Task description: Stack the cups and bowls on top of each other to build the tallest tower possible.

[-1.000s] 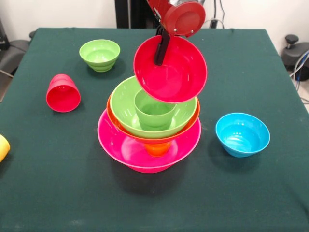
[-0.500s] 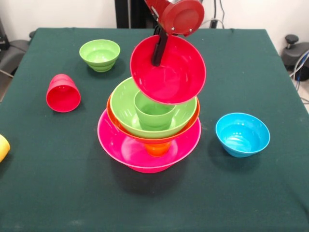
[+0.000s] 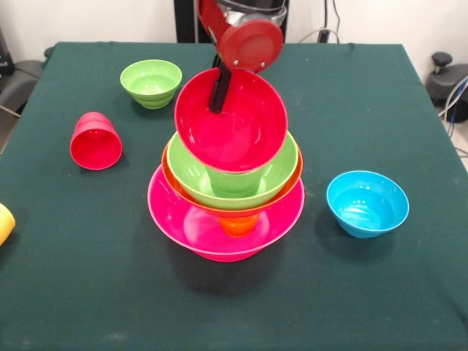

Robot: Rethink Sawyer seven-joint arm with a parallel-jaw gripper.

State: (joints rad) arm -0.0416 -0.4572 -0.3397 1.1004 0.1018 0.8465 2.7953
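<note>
Nearest the viewer, the tower (image 3: 225, 219) sits mid-table: pink bowl (image 3: 183, 219), orange bowl (image 3: 170, 179), large green bowl (image 3: 189, 172), green cup (image 3: 235, 180). Above it, the gripper (image 3: 218, 91) pinches the tilted red bowl (image 3: 230, 124) by its rim. Farther back stands a small green bowl (image 3: 151, 82).

The tower (image 3: 225, 212) fills the middle of the counter (image 3: 380, 292), and the red bowl (image 3: 230, 121) held tilted by the gripper (image 3: 218, 93) blocks the way in from above. At 10 o'clock stand a red cup (image 3: 96, 141) and a green bowl (image 3: 151, 82); a blue bowl (image 3: 367, 203) sits at 3 o'clock, a yellow cup (image 3: 4, 223) at the 9 o'clock edge. The 6 o'clock side lies open, as does the 1 o'clock corner.
</note>
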